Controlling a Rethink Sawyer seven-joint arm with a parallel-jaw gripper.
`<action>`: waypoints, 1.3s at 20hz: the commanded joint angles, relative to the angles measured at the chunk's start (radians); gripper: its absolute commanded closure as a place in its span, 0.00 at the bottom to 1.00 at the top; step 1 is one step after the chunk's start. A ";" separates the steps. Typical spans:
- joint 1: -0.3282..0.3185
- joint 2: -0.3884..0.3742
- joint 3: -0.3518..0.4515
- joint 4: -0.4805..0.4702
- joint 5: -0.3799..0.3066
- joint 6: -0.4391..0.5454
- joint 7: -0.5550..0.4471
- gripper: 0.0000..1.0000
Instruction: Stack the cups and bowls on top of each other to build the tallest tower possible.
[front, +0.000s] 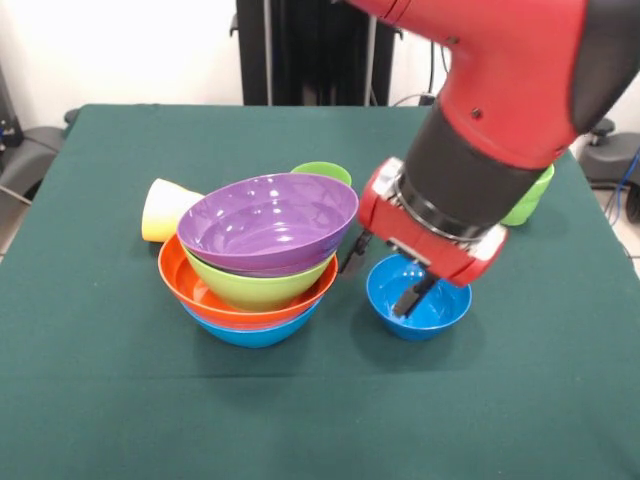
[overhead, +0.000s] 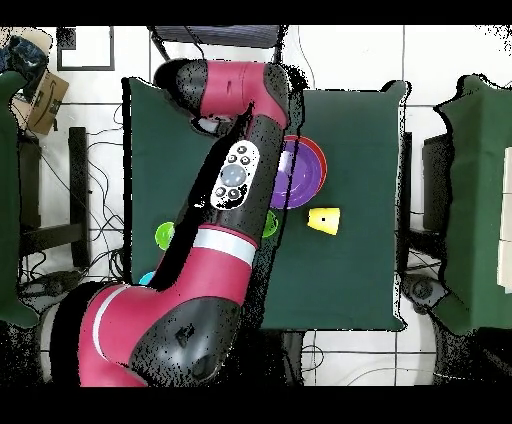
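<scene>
I am seeing the red and black arm reaching down over the green table (front: 100, 400), and its gripper (front: 383, 272) is hanging above the near rim of a small glossy dark blue plastic bowl (front: 418, 296). One dark finger (front: 413, 295) is hanging above this bowl, and the other finger is standing outside the rim, on the side of the tower. So the jaws are spread apart above the bowl's wall; they are not pressing on it.

Just beside the gripper the tower of nested glossy plastic bowls (front: 255, 265) is standing: blue lowest, then orange, lime green, and the large purple one on top, sitting a little tilted. A pale yellow plastic cup (front: 165, 210) is lying on its side behind the tower, touching it. A light green cup rim (front: 322, 172) is showing behind the purple bowl. Another lime green piece (front: 530, 200) is sitting behind the arm, mostly hidden.

In the overhead view the arm is covering only one side of the pile.
</scene>
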 joint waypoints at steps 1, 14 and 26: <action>0.010 0.057 0.130 0.146 -0.040 -0.106 0.120 0.00; 0.062 0.064 0.142 0.236 0.020 -0.185 0.206 0.00; 0.093 0.068 0.149 0.265 0.058 -0.197 0.240 0.00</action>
